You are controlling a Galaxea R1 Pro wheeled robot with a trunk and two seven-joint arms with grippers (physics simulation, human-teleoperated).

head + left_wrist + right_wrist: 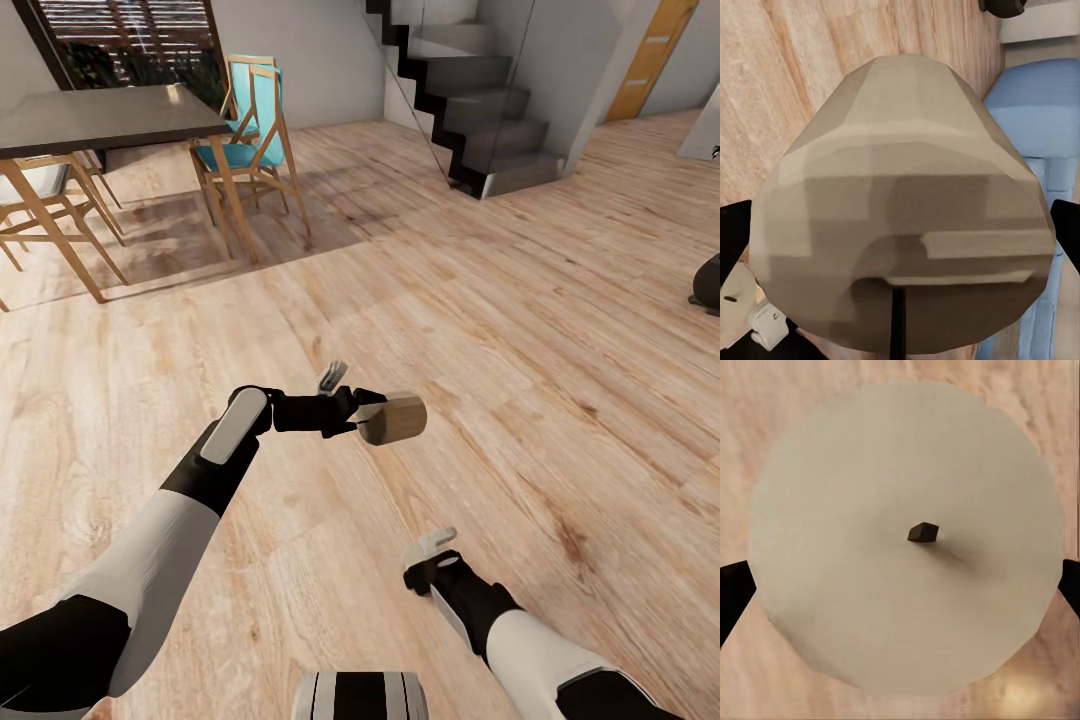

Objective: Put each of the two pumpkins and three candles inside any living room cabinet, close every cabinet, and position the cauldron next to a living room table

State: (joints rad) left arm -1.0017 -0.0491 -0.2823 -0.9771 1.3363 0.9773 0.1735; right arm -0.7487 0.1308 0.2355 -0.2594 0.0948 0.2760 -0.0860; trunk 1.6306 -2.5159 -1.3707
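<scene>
Both fingers [733, 240] grip candles [392, 420]; right wrist reveals wick [922, 532].

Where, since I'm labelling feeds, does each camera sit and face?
Head view: on the head, facing forward-down over floor, dining table, stairs; left arm and right arm show.
Left wrist view: by the left gripper, facing the tan candle it grips; dark fingers at edges.
Right wrist view: facing a cream candle at its wick end; fingers flank it.
Shared: head and left wrist views both show the tan candle.
</scene>
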